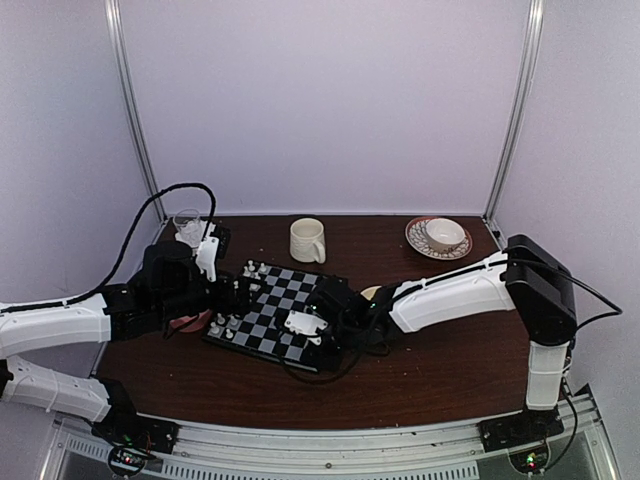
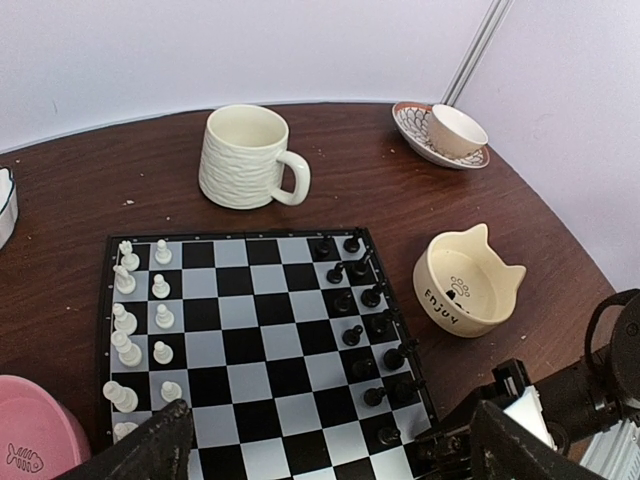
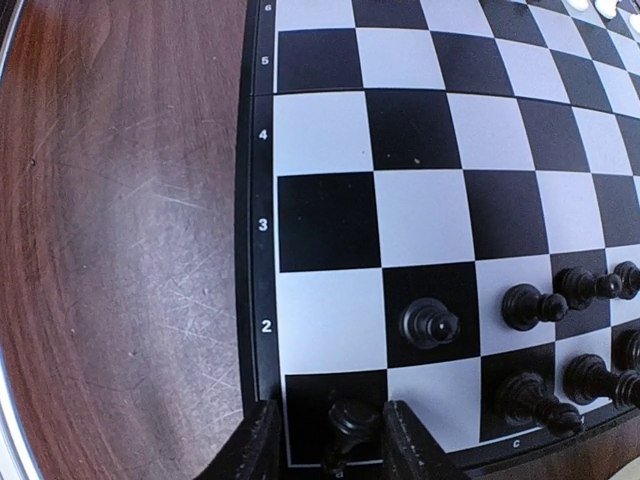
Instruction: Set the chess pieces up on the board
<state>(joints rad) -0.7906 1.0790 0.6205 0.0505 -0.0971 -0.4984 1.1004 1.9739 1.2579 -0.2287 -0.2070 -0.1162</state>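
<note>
Dark wooden desk (image 1: 440,370) under pale walls; the right tool (image 1: 312,345) hangs over the near corner of the board (image 1: 285,300).
Left wrist view: the left tool (image 2: 330,445) gapes wide and empty, with white pieces (image 2: 140,320) ahead-left and black pieces (image 2: 365,330) ahead-right. Right wrist view: one black piece (image 3: 350,420) stands upright on the corner square, squarely between the right tool's part-open jaws, with a gap beside it.
</note>
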